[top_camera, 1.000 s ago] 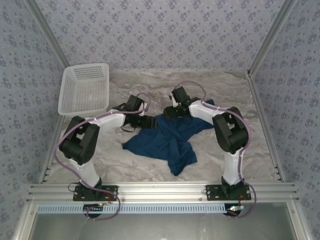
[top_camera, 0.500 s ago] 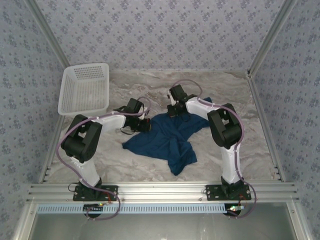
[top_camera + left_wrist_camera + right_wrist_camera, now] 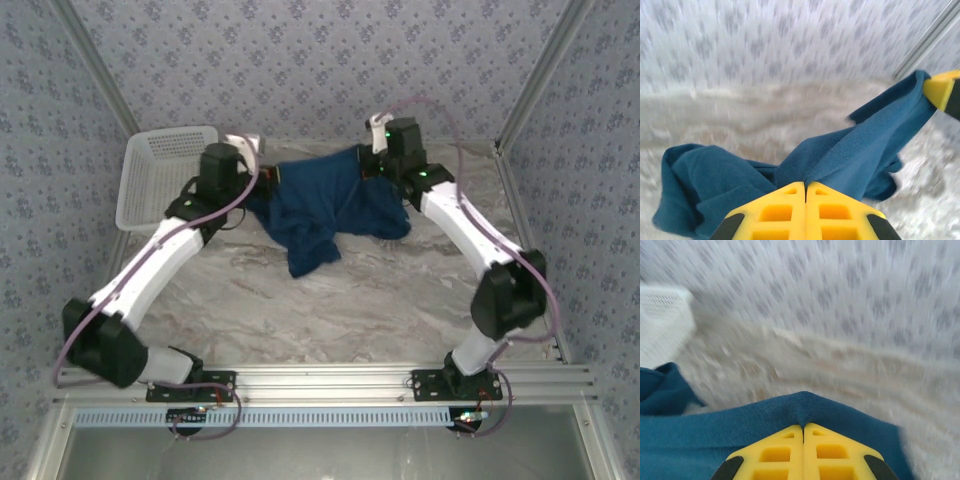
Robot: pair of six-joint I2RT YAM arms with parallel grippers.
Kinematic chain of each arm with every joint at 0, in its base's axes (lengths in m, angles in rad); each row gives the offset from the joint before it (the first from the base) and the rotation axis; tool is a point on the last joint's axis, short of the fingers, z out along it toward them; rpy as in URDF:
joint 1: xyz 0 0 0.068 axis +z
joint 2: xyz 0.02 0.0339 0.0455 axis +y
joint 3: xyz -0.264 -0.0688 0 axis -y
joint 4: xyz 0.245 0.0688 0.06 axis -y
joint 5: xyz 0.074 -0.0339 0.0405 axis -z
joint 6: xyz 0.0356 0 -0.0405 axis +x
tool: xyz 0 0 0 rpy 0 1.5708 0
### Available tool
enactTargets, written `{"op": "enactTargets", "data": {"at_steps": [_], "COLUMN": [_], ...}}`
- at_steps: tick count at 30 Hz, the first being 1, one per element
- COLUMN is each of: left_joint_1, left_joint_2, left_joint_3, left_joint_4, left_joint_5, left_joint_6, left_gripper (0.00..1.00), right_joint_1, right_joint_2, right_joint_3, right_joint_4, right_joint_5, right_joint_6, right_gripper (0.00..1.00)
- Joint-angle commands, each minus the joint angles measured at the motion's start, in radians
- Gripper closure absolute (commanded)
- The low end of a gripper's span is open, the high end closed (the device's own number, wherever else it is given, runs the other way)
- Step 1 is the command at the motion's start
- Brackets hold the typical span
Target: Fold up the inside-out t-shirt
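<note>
We see the dark blue t-shirt (image 3: 330,205) lifted at the twelve o'clock end of the tabletop (image 3: 400,300), strung between the two arms; the left fingers (image 3: 801,192) are pressed together on a fold of its cloth at the ten o'clock side, and the right fingers (image 3: 799,435) are clamped the same way on an edge at the two o'clock side. In the left wrist view the cloth runs taut from our own grip up to the other arm's yellow finger at two o'clock; below that line the rest sags in a loose bunch, and from above a tail of it droops toward six o'clock, whether touching the tabletop we cannot tell. We judge that the two grips stand well apart so that the cloth hangs open instead of lying crumpled; that would let it be laid down flat, which any fold needs first. So the folding proper looks not yet begun; this is the spreading step. The white basket (image 3: 165,180) sits at ten o'clock, just beside the left arm; a careless swing there could snag it. The bunched middle may also land wrinkled unless the pull stays even.
</note>
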Motion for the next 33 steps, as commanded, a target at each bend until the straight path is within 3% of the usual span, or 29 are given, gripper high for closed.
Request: {"op": "enactTargets", "data": {"at_steps": [1, 6, 9, 10, 12, 13, 15, 18, 24, 27, 33], "left_joint_1": [-0.042, -0.163, -0.275, -0.307, -0.352, -0.354, -0.354, -0.34, -0.192, -0.138, -0.139], "left_joint_2": [-0.14, -0.305, -0.394, -0.413, -0.422, -0.415, -0.387, -0.317, -0.103, -0.087, -0.075], "left_joint_3": [-0.073, -0.366, -0.576, -0.632, -0.71, -0.713, -0.683, -0.612, -0.478, -0.486, -0.545], "left_joint_4": [0.026, -0.017, -0.037, -0.03, -0.028, -0.032, -0.028, -0.011, -0.103, -0.133, -0.236], "left_joint_5": [-0.053, 0.058, 0.141, 0.163, 0.173, 0.166, 0.118, -0.061, -0.215, -0.221, -0.213], "left_joint_6": [0.055, 0.004, -0.045, -0.056, -0.069, -0.068, -0.052, -0.095, -0.199, -0.224, -0.288], "left_gripper": [1.0, 1.0, 1.0, 0.95, 0.59, 0.49, 0.39, 0.3, 0.3, 0.29, 0.26], "right_joint_1": [0.006, 0.053, 0.081, 0.09, 0.106, 0.112, 0.124, 0.145, 0.257, 0.316, 0.372], "right_joint_2": [-0.178, -0.442, -0.59, -0.624, -0.689, -0.703, -0.698, -0.589, -0.191, -0.036, 0.21], "right_joint_3": [-0.127, -0.475, -0.693, -0.753, -0.856, -0.888, -0.907, -0.853, -0.619, -0.522, -0.383], "right_joint_4": [0.084, 0.043, -0.079, -0.116, -0.161, -0.16, -0.117, -0.036, 0.046, 0.065, 0.027], "right_joint_5": [-0.008, 0.01, 0.033, 0.04, 0.046, 0.055, 0.054, 0.054, 0.045, 0.049, 0.115], "right_joint_6": [-0.04, 0.053, 0.203, 0.261, 0.352, 0.373, 0.371, 0.334, 0.222, 0.177, 0.152], "right_gripper": [1.0, 1.0, 0.87, 0.81, 0.66, 0.63, 0.58, 0.54, 0.44, 0.38, 0.32]}}
